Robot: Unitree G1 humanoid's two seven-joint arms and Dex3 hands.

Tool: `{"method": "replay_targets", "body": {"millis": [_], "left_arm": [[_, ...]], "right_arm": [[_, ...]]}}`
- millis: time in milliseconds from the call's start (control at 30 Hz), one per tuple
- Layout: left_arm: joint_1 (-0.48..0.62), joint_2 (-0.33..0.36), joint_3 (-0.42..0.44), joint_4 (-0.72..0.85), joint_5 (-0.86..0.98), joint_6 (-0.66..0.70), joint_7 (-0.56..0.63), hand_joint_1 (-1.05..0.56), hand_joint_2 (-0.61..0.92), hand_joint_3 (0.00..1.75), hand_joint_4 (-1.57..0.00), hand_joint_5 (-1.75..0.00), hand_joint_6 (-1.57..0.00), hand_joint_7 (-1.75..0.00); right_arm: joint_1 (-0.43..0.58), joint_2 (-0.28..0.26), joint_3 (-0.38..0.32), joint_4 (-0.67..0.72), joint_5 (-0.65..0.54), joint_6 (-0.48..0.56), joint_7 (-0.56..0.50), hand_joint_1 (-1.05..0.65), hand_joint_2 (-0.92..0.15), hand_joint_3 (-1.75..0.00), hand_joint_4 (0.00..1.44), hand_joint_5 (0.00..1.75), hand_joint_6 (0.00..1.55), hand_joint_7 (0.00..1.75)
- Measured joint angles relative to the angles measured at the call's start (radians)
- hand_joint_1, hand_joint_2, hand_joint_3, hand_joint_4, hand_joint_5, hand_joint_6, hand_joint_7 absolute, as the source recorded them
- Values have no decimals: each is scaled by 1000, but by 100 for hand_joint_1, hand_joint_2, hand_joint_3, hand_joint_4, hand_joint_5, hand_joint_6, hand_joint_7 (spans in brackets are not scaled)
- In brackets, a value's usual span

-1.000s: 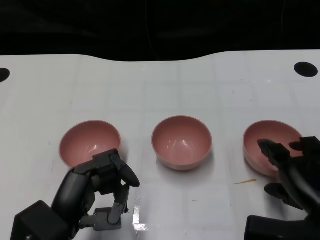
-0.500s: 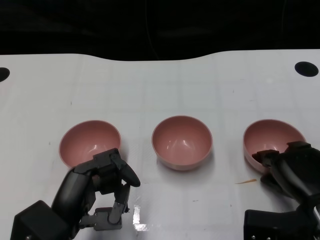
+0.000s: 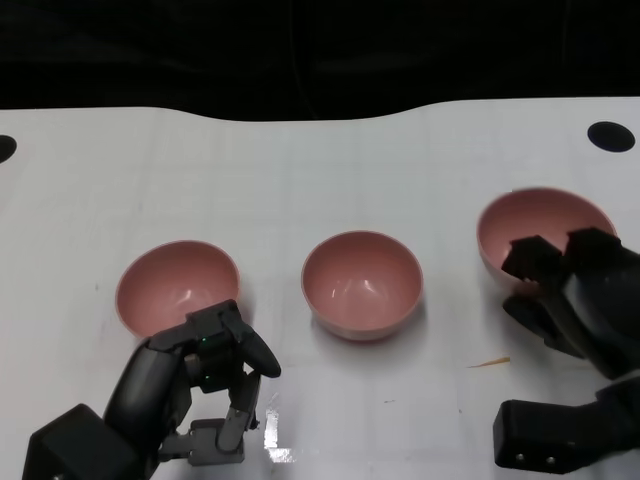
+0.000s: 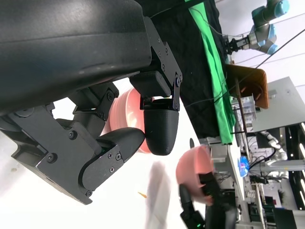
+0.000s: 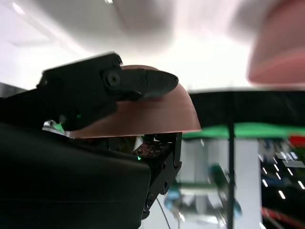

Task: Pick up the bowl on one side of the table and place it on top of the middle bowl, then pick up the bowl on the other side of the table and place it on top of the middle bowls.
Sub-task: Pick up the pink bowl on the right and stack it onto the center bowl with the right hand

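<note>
1. Right hand grips the right bowl at its near rim, fingers over the edge into the bowl. The bowl sits tilted, its opening turned toward the camera, and appears raised off the table.
2. Right wrist view: a finger lies across the pink wall of that bowl, and the rim edge shows below it. The background is blurred.
3. Left wrist view: the same bowl shows in the distance, with the right hand dark at its edge, clear of the table surface.
4. Left hand hovers near the table's front edge, fingers curled inward with nothing in them. It sits just beside the left bowl; contact with the rim cannot be told.
5. Left wrist view: the curled fingers of the left hand close toward each other, with a pink bowl behind them.
6. Middle bowl stands upright on the table between the other two, apart from both, untouched.
7. A small yellowish sliver lies on the table near the right hand.
</note>
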Motion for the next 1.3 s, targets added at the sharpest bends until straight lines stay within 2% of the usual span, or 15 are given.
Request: {"method": "replay_targets", "body": {"millis": [33,133,200,267,333,467,600,667,833,867,967,1133,1200,1300], "left_arm": [[4,0,0,-5,0,2,0,-19,40,131,-85,-175,-81,-143],[8,-1,-1,-16,1,5,0,-18,40,133,-85,-175,-81,-145],[7,-2,-2,-17,1,7,0,-18,39,134,-85,-175,-80,-145],[7,-3,-1,-17,2,15,0,-18,40,135,-85,-175,-79,-145],[6,-5,-1,-17,2,18,0,-17,40,135,-85,-175,-80,-145],[7,-6,-1,-17,2,20,0,-17,39,137,-84,-175,-79,-146],[14,-6,-1,-21,9,20,1,-17,38,138,-83,-175,-80,-146],[20,-7,-1,-27,9,20,1,-19,38,136,-82,-175,-79,-145],[25,-7,-1,-36,9,20,1,-19,39,134,-82,-175,-79,-145],[26,-7,-1,-37,9,20,1,-18,40,134,-82,-175,-79,-145],[28,-13,-6,-46,10,20,2,-16,41,133,-84,-175,-80,-144],[29,-19,-9,-59,10,21,2,-16,41,132,-84,-175,-80,-144],[30,-19,-10,-60,11,21,2,-17,41,132,-86,-175,-81,-145],[30,-19,-18,-62,19,21,2,-18,41,132,-88,-175,-80,-146]], "right_arm": [[-7,0,0,-25,6,-8,2,-16,-34,-119,98,175,75,175],[-32,6,0,-101,26,-27,25,-14,-26,-128,100,175,77,175],[-48,14,5,-136,37,-40,53,-14,-25,-130,100,175,77,175],[-66,27,26,-156,37,-56,74,-20,-31,-122,100,175,77,175],[-77,45,43,-161,36,-76,76,-21,-32,-121,101,175,79,175],[-95,81,62,-164,53,-102,99,-16,-16,-145,102,175,81,175],[-102,108,86,-169,59,-112,134,-12,-6,-142,103,175,81,175],[-107,116,97,-164,60,-116,149,-11,-10,-141,101,175,78,175],[-110,132,113,-153,67,-119,183,-11,-13,-140,100,175,77,175],[-115,135,115,-139,69,-125,181,-11,-20,-135,98,175,75,175],[-133,144,134,-56,69,-139,176,-12,-25,-130,96,175,73,175],[-139,149,157,14,58,-151,162,-13,-26,-128,96,175,73,175],[-164,156,166,66,55,-163,139,-15,-23,-138,98,175,77,175],[-185,169,188,153,55,-167,125,-16,-23,-143,99,175,78,175]]}}
